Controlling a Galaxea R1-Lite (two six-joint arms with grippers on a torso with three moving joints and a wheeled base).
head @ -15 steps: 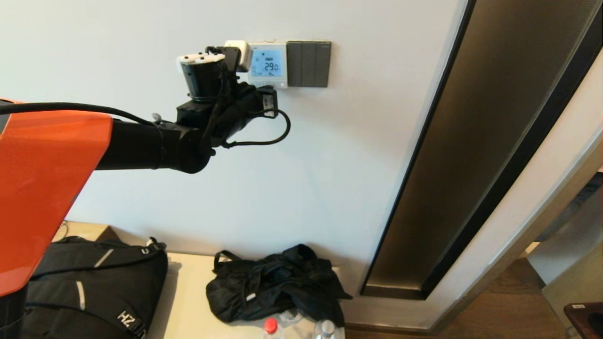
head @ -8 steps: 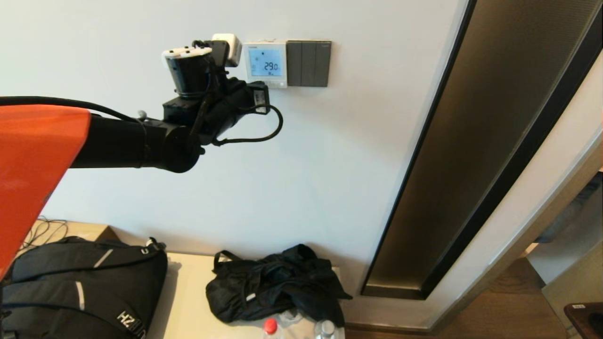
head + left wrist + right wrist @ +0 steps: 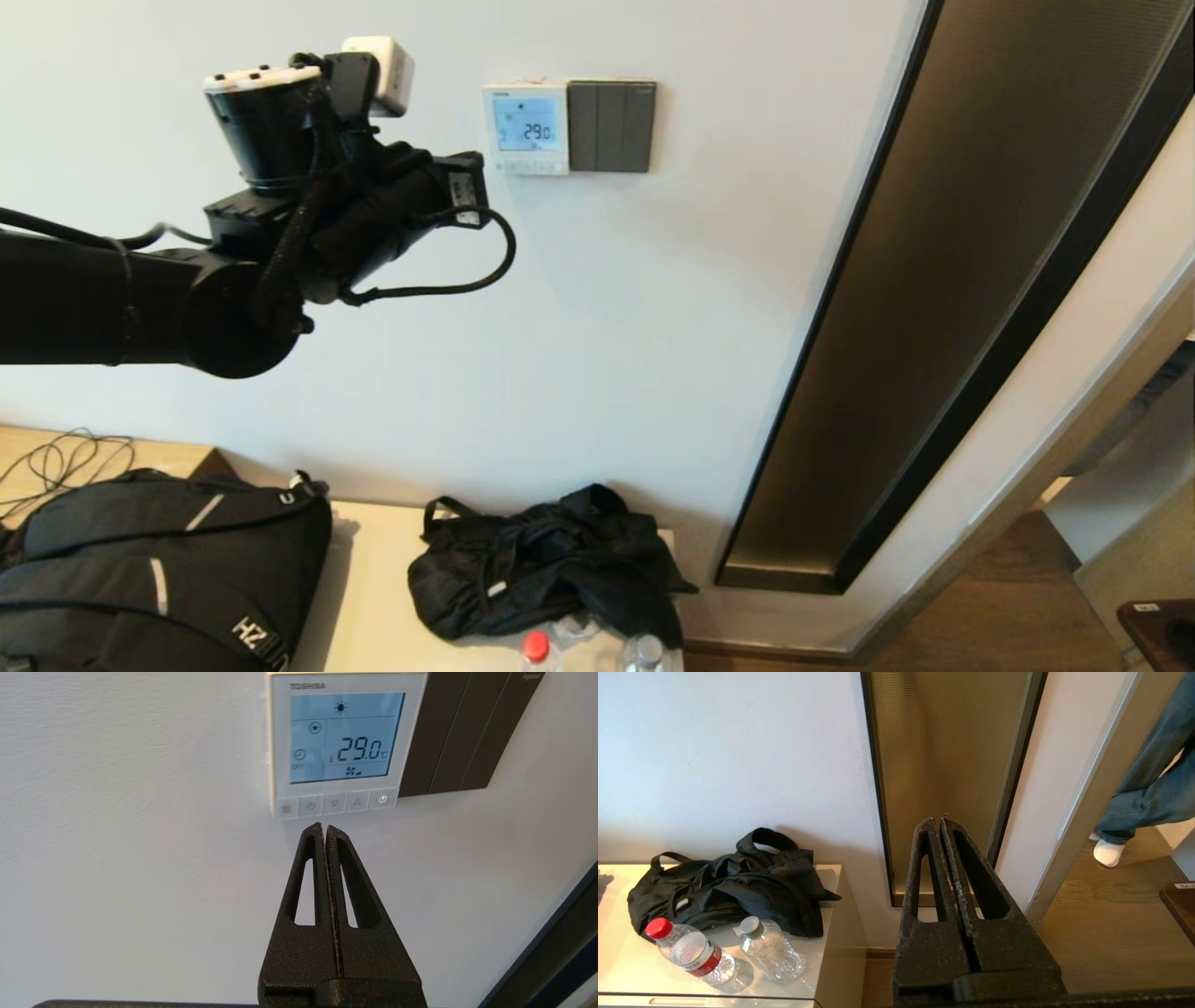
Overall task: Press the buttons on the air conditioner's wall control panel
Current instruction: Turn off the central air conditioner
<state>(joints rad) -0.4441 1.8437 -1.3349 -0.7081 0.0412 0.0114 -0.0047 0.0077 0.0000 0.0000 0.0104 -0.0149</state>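
Note:
The white wall control panel (image 3: 526, 128) shows 29.0 on its lit blue screen. In the left wrist view the panel (image 3: 345, 742) has a row of several buttons (image 3: 334, 804) along its lower edge. My left gripper (image 3: 324, 826) is shut and empty. Its tips are away from the wall and appear just below the button row. In the head view the left arm (image 3: 373, 205) is raised, left of the panel and apart from it. My right gripper (image 3: 940, 820) is shut and empty, parked low and out of the head view.
A dark switch plate (image 3: 611, 126) adjoins the panel's right side. A dark-framed bronze panel (image 3: 934, 280) runs down the wall at right. Below, a low cabinet (image 3: 373, 579) carries a backpack (image 3: 168, 569), a black bag (image 3: 551, 569) and two bottles (image 3: 691, 952).
My left arm has drawn back from the panel, moving left and up in the head view. The panel, partly covered before, now shows in full.

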